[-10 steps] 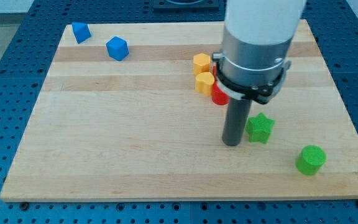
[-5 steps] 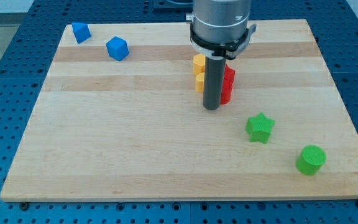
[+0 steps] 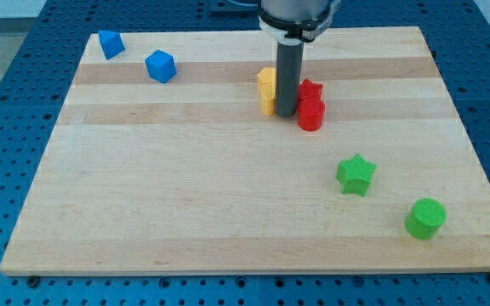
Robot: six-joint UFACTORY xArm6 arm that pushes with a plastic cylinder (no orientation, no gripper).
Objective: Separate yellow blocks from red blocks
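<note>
My tip [image 3: 286, 113] stands between the yellow and red blocks near the board's top middle. Two yellow blocks sit just to its left, one [image 3: 266, 82] above the other [image 3: 267, 104], both partly hidden by the rod. Two red blocks sit just to its right: a star-like one [image 3: 311, 89] above and a rounder one [image 3: 310, 114] below. The rod touches or nearly touches both pairs.
Two blue blocks lie at the view's top left, one [image 3: 110, 43] near the corner and one [image 3: 160, 65] beside it. A green star [image 3: 355, 174] and a green cylinder [image 3: 424, 218] lie at the lower right. The wooden board [image 3: 185, 204] ends in blue pegboard all round.
My tip has moved from beside the green star up and left, into the gap between the yellow and red blocks. The lower yellow block has shifted slightly left, the lower red block slightly right.
</note>
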